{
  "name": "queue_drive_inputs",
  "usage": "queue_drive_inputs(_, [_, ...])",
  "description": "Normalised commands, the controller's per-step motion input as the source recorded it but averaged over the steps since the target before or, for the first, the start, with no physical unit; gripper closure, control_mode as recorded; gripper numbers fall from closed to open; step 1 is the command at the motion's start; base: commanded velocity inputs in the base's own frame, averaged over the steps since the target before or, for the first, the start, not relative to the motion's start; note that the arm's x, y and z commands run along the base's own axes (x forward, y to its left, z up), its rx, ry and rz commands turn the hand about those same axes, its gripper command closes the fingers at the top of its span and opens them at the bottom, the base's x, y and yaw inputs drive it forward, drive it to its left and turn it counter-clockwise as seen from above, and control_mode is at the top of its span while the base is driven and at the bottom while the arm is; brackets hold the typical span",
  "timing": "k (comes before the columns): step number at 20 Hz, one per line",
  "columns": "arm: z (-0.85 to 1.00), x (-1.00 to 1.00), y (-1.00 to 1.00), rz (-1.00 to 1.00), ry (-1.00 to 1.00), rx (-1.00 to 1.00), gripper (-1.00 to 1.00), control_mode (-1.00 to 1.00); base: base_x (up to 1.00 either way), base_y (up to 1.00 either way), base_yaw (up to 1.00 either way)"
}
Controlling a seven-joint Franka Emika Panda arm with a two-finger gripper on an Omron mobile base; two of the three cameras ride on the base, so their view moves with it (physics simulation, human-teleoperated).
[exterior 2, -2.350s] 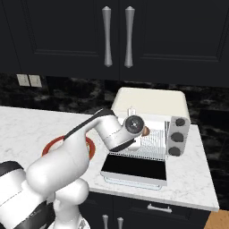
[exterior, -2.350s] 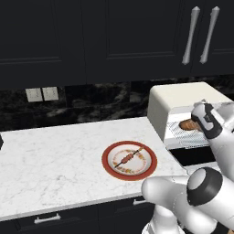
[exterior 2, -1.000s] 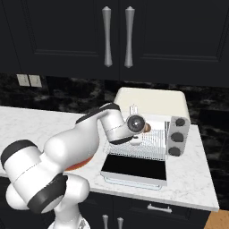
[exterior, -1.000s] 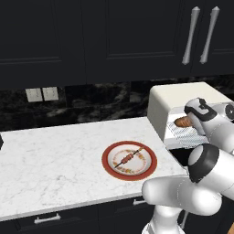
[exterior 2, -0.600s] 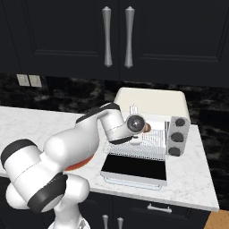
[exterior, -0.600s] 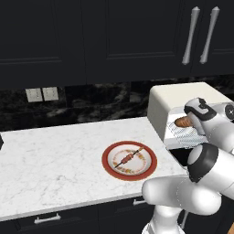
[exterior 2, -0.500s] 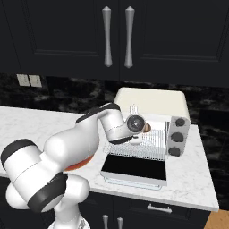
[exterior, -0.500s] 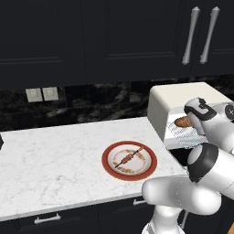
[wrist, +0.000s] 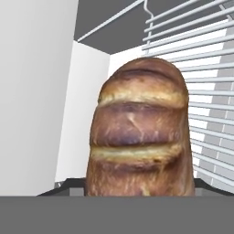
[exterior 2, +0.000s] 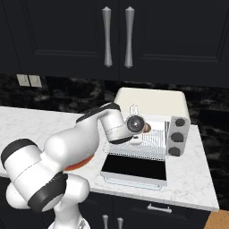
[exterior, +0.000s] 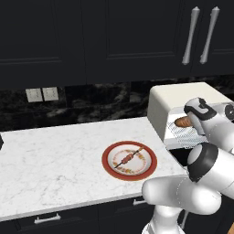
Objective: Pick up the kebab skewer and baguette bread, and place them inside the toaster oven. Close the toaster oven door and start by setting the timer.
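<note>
Black cabinets (exterior: 114, 41) with silver bar handles across the back wall, above a dark marbled backsplash. Below, a white marble counter (exterior: 50, 160) running left to right, with pale wall sockets (exterior: 42, 94) showing above its left part.

At the counter's right end, the toaster oven (exterior 2: 152, 105), cream-white and boxy, three dark knobs (exterior 2: 177, 136) down its right side. Toaster oven door (exterior 2: 134, 167) dropped fully open, lying flat toward the front, dark glass facing up. Inside the cavity, a wire rack (wrist: 205, 82) and pale walls.

White arm bent up from the base, wrist pushed to the oven mouth. Gripper (exterior 2: 142, 130) at the front of the cavity, reaching in over the open door. Baguette bread (wrist: 139, 132) close up in the hand view, golden-brown with darker scored crust, pointing into the oven with the rack beside and beyond it; from the left base view its end pokes out past the wrist at the opening. Fingertips hidden behind the loaf, so cannot tell whether clamped on it or standing loose around it.

Left of the oven on the counter, a round red-rimmed plate (exterior: 109, 165). Across its middle, the kebab skewer (exterior: 128, 158), thin and slanted, reddish chunks bunched at its centre, well apart from the oven.
</note>
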Motion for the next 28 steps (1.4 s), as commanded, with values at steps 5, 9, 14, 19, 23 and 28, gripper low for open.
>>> queue_drive_inputs(5, [-0.07, -0.01, -0.16, 0.00, 0.00, 0.02, -1.00, -1.00, 0.00, 0.00, 0.00])
queue_drive_inputs(9, [-0.27, -0.01, -0.04, 0.00, 0.00, 0.00, -1.00, -1.00, 0.00, 0.00, 0.00])
queue_drive_inputs(14, [-0.06, -0.24, -0.15, 0.00, 0.00, 0.00, -1.00, -1.00, 0.00, 0.00, 0.00])
queue_drive_inputs(19, [0.00, -0.36, -0.12, 0.00, -0.01, 0.00, -1.00, -1.00, 0.00, 0.00, 0.00])
queue_drive_inputs(23, [0.07, -0.01, -0.02, 0.00, 0.00, 0.01, -1.00, -1.00, 0.00, 0.00, 0.00])
queue_drive_inputs(28, [0.40, -0.26, -0.03, 0.00, 0.00, 0.02, -1.00, -1.00, 0.00, 0.00, 0.00])
